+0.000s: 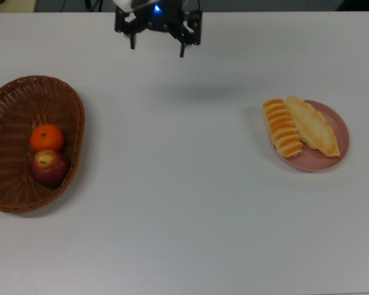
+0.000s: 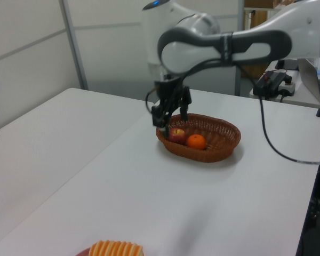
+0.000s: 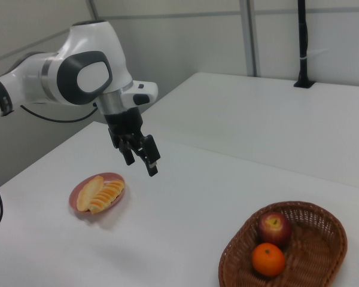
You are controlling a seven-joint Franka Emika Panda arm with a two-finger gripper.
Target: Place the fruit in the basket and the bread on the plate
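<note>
With its black two-finger gripper [image 1: 158, 42] spread open and empty, the arm hangs above the far edge of the white table [image 1: 190, 203]. The small orange mandarin [image 1: 47, 137] and dark red apple [image 1: 48, 168] sit touching in the oval brown wicker basket [image 1: 67, 98]; the ridged striped roll [image 1: 282, 128] and braided glazed loaf [image 1: 313, 126] lie side by side on the round pale pink plate [image 1: 338, 126]. The sorting looks complete. The roll overhangs the plate's rim, so a low sweep could knock it off. Broad bare tabletop separates basket and plate.

plate [image 2: 82, 252] and ridged roll [image 2: 116, 249] cut by left view's bottom edge, braided loaf unseen there
</note>
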